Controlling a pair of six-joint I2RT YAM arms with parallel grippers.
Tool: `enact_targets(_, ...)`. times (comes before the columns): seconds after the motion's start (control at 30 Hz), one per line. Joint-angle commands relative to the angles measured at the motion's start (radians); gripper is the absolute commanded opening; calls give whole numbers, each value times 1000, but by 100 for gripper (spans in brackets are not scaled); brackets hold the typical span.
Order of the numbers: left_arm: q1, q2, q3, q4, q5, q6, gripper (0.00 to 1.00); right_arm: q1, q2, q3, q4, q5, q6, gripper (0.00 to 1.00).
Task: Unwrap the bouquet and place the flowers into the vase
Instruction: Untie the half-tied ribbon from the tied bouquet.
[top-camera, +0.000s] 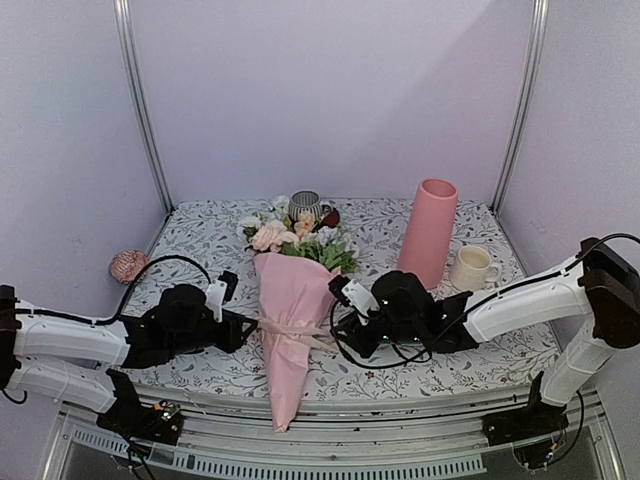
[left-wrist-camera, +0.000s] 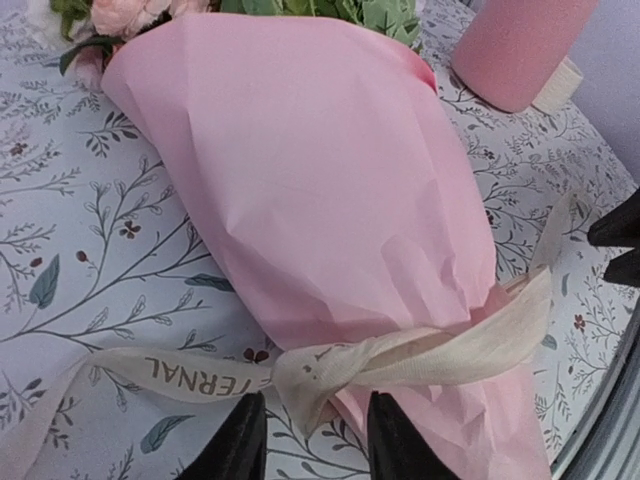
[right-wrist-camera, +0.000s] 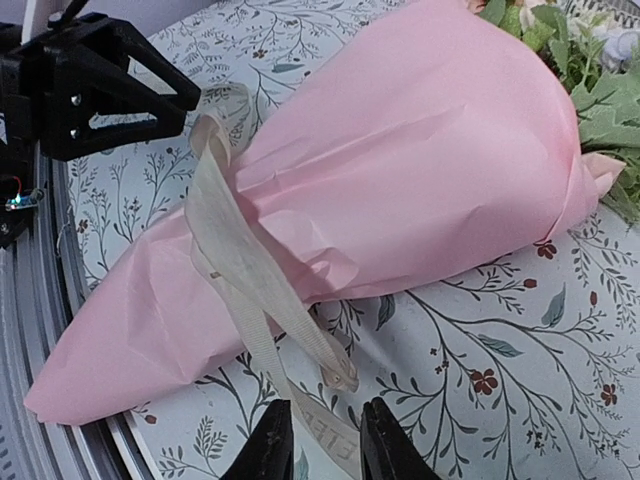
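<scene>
Just in front of the left pincer (left-wrist-camera: 315, 445), the bouquet (top-camera: 295, 300) is laid flat on the surface (top-camera: 190, 250). Its pointed end is hung over the near edge, and its flowers (top-camera: 290, 235) are turned away from the arms.

The bouquet is judged to be light and soft. The pink paper (left-wrist-camera: 330, 200) looks thin and crinkly. It could be crushed or torn if squeezed hard, and it may slide when pulled. The flowers look easy to bend, so they are best left alone until the paper is off.

A cream ribbon (left-wrist-camera: 450, 345) is tied round the narrow part of the cone. It is flat, thin and floppy. Its knot (left-wrist-camera: 305, 380) is seen right between the left pincer's tips, which are held apart and clamped on nothing. One loose tail (right-wrist-camera: 305, 415) is laid between the tips of the right pincer (right-wrist-camera: 325, 445). These are apart too, and the tail is not pinched.

The loose tails are judged the best places to be taken hold of. A gentle pull there should undo the knot without hurting the paper.

Beyond the right pincer, the vase (top-camera: 428, 230) is stood upright, well apart from the bouquet. A cream mug (top-camera: 470, 268) is set just beside it.
</scene>
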Motion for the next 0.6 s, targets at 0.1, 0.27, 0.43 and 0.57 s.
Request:
enact_targets(0.1, 3, -109, 4, -50, -1, 18, 55, 7, -133, -52, 88, 66, -11, 30)
enact_targets(0.27, 4, -173, 6, -74, 0, 32, 84, 7, -204, -81, 155, 56, -16, 41)
enact_targets(0.43, 6, -220, 1, -82, 1, 42, 98, 7, -263, -128, 264, 92, -1, 88)
enact_targets(0.57, 6, -234, -4, -63, 22, 73, 98, 5, -259, -133, 312, 101, 46, 99)
